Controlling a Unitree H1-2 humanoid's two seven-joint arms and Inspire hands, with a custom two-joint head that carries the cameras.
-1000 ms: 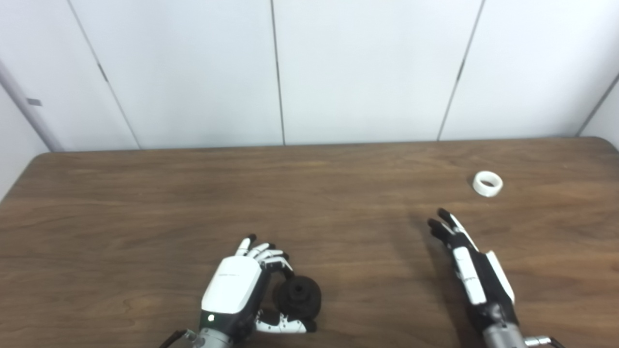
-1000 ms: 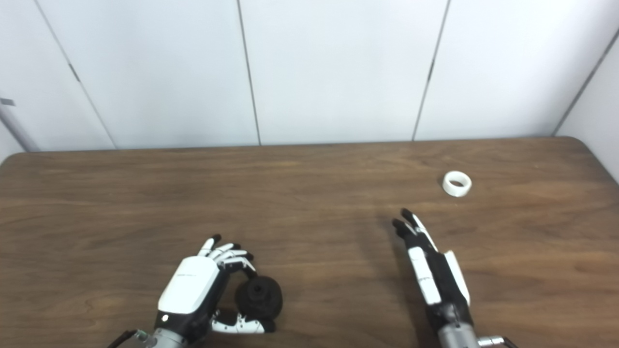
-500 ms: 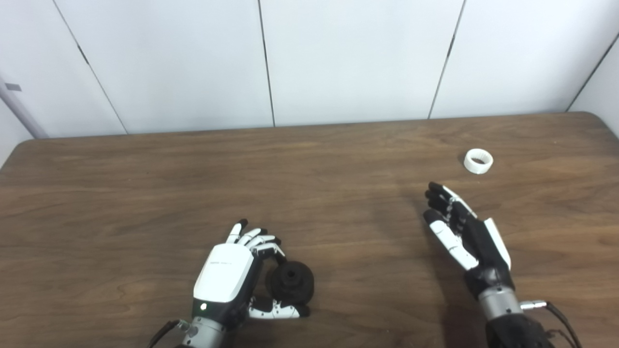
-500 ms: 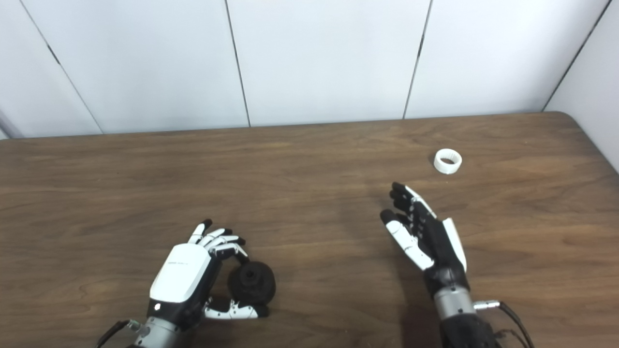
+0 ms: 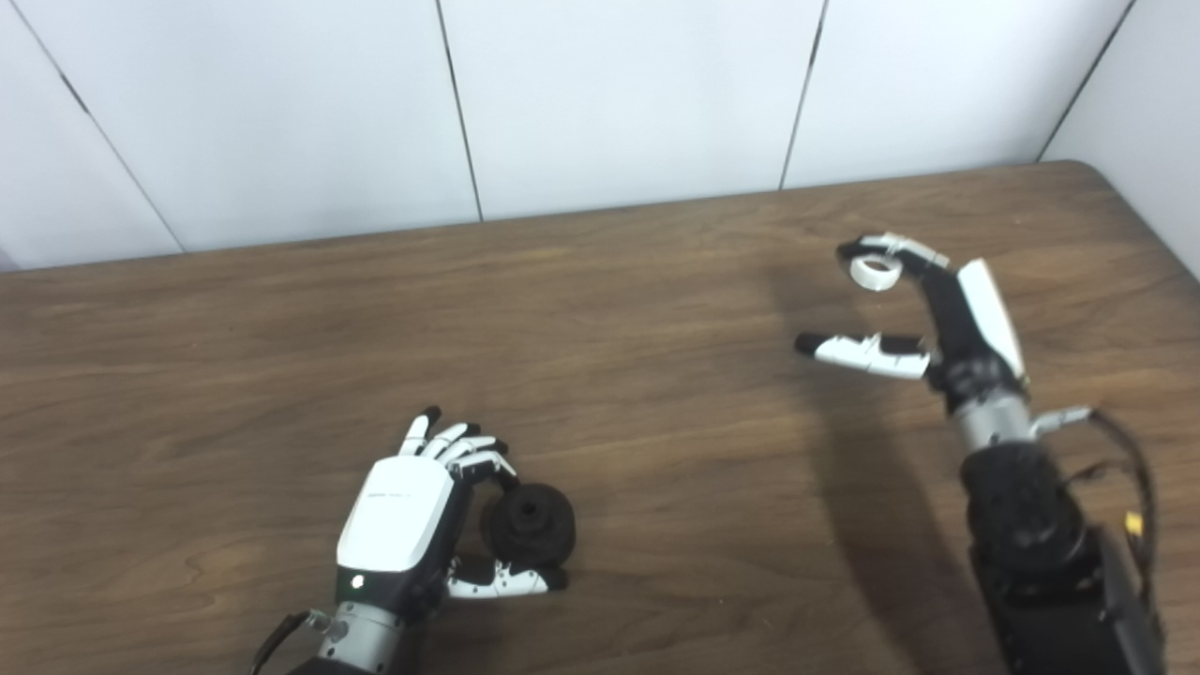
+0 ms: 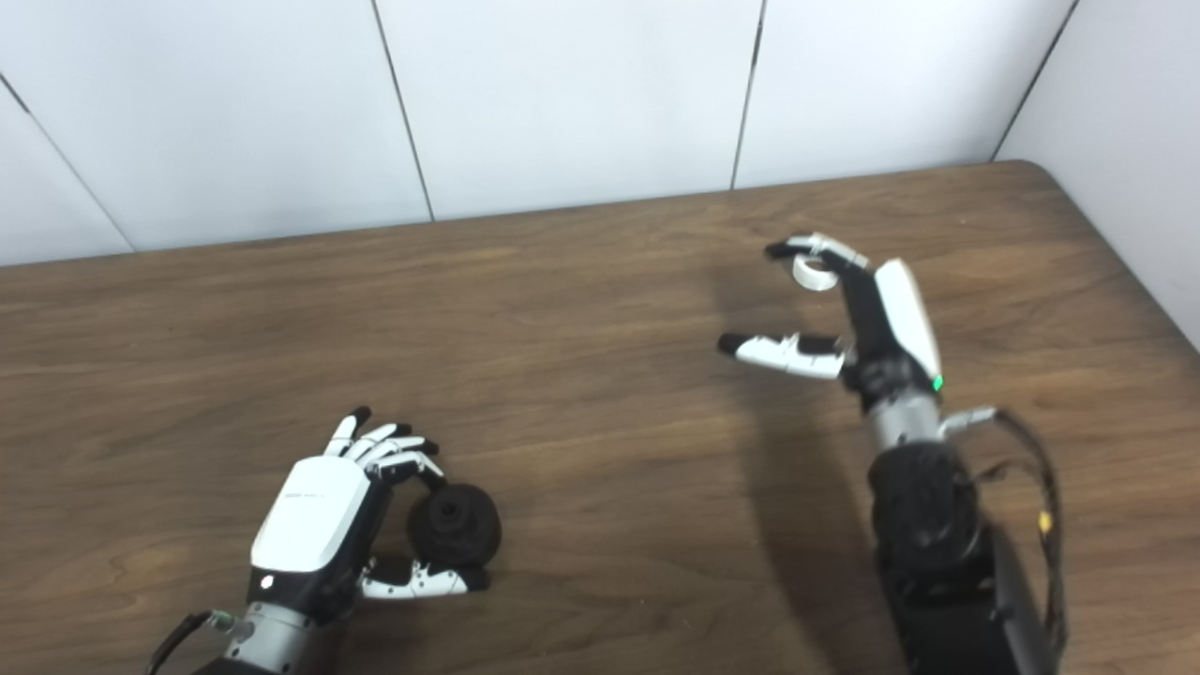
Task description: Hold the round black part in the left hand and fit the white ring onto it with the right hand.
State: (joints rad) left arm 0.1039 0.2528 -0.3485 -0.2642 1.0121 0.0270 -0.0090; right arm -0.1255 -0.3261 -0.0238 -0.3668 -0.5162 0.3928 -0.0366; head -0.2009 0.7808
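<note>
Brown wooden table, left hand lower left cupping round black part, right hand upper right spread open, fingers arched over white ring

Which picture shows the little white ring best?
The left eye view, slightly: the white ring shows its open middle beneath the right hand's curled fingers. The right eye view shows the same ring under those fingers, tucked closer against them.

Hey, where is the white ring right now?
The white ring lies far right on the table, under the curled fingers of the right robot hand, whose thumb is spread wide.
</note>
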